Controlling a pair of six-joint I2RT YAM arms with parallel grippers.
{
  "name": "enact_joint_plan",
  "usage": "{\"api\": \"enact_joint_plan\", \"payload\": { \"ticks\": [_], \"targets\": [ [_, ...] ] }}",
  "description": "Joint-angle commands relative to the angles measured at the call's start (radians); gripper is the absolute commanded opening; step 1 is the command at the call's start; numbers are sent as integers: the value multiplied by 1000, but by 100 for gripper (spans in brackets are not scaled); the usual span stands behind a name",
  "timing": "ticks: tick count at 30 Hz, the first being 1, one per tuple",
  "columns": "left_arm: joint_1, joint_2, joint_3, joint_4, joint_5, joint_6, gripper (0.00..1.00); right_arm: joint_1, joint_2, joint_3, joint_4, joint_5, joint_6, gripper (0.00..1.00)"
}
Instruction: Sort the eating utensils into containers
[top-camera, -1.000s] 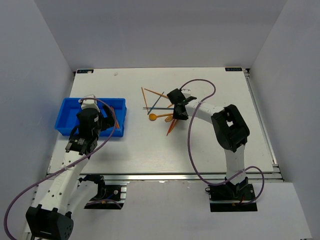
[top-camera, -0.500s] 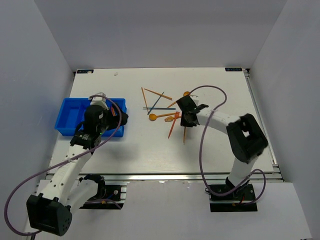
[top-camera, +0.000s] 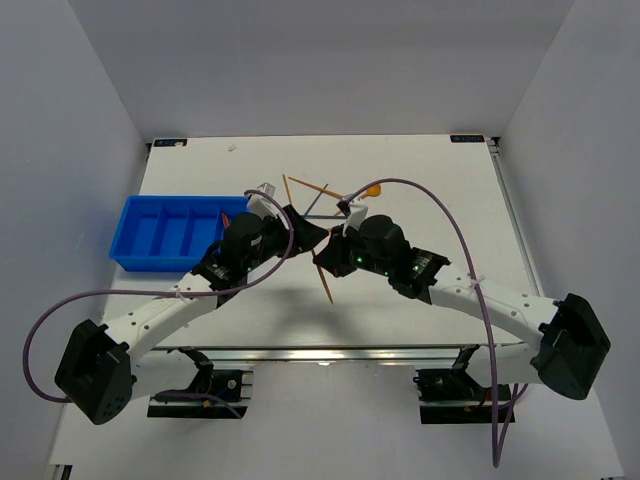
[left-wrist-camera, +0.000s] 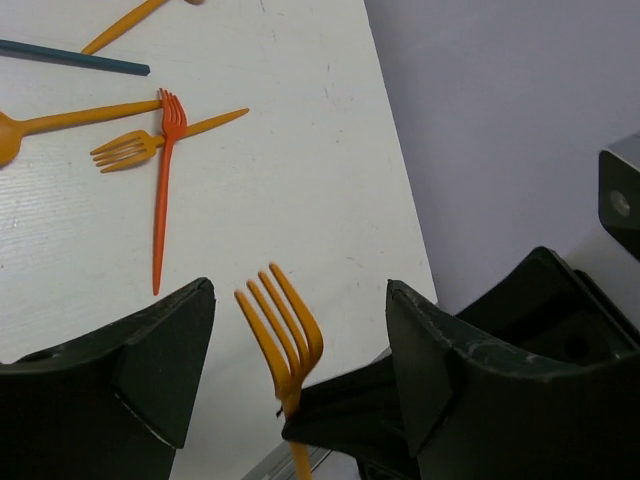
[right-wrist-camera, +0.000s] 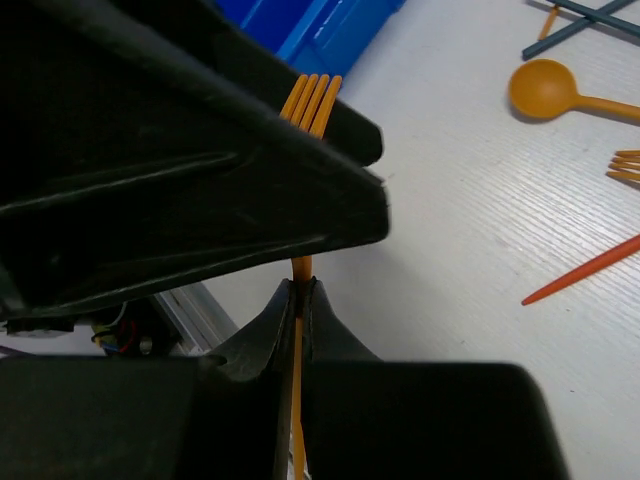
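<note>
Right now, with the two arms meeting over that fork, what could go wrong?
1. The right gripper pinches the fork by its thin handle; the left gripper stands open around the tines. If the right lets go before the left shuts, the fork likely drops.
2. The grippers are very close and could knock together.
3. A grip on the tines may slip on the way to the bin.

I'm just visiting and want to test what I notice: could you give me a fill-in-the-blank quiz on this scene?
The fork held by the right gripper is coloured ____.
The left gripper, straddling its tines, is ____.
The bin is coloured ____.
Missing words: orange; open; blue.
</note>
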Motion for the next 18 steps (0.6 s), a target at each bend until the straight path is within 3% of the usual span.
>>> {"api": "enact_joint_plan", "payload": {
  "ticks": [1, 2, 5, 6, 8, 9, 11, 13, 15, 16, 18],
  "targets": [
    [-9, -11, 7, 34, -53, -33, 77, 27, -21, 40, 58, -16, -16, 0],
    [-11, -8, 5, 27, -56, -34, 76, 30, -20, 49, 59, -16, -16, 0],
    [-11, 0, 1, 32, -42, -39, 38, 35, -7, 60, 82, -50, -13, 0],
    [-11, -3, 1, 33, -37, -31, 15, 35, -1, 66, 81, -52, -9, 0],
    [-11, -11, 14, -3, -57, -14, 0, 35, 7, 70, 79, -47, -8, 0],
    [-11, -24, 26, -38, -77, 19, 0, 35, 10, 77, 76, -41, -6, 0],
    [-6, -37, 89, -186, -205, 70, 0, 33, 7, 80, 47, 0, 0, 47],
    [41, -37, 140, -285, -293, 162, 0, 21, -9, 83, -19, 86, 7, 72],
    [110, -11, 232, -437, -333, 252, 0, -1, -32, 80, -77, 128, 18, 78],
    [203, 30, 263, -478, -350, 280, 0, -33, -41, 72, -102, 166, 24, 82],
    [297, 89, 366, -600, -388, 369, 0, -73, -65, 64, -180, 184, 38, 83]
  ]
}}
